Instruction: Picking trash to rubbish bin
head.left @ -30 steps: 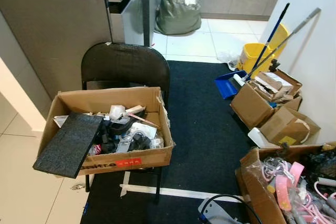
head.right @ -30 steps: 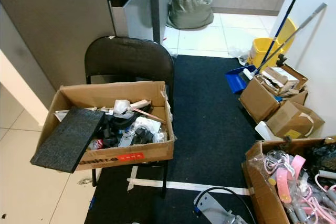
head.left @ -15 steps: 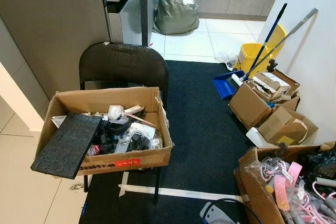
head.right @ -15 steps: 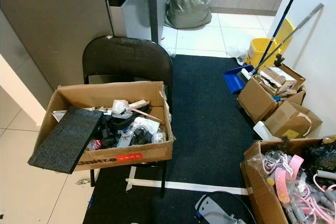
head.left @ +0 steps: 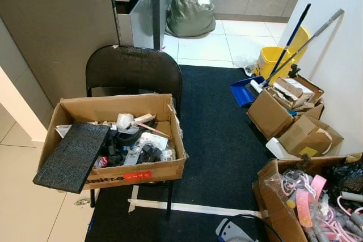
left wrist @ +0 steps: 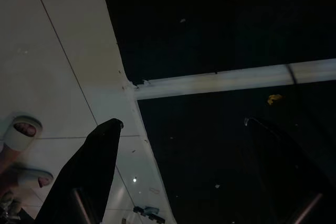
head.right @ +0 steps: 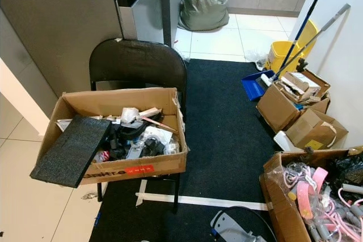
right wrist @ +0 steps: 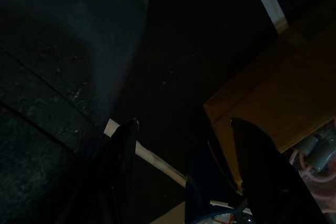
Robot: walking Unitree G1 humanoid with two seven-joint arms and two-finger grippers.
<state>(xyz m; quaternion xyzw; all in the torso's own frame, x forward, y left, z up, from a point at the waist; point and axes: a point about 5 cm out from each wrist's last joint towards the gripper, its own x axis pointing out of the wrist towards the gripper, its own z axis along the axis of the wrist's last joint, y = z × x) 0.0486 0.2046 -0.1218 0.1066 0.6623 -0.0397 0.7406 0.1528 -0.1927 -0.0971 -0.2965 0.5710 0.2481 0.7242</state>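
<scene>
The left gripper (left wrist: 184, 129) hangs with fingers apart above dark carpet (left wrist: 220, 24). The right gripper (right wrist: 184, 140), fingers also spread, hangs beside a cardboard box (right wrist: 283, 93).

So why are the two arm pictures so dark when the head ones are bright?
Head views: evenly lit and sharp, cardboard box clear. Left wrist view: dim, left tool over the black carpet. Right wrist view: darker still, right tool in shade.
</scene>
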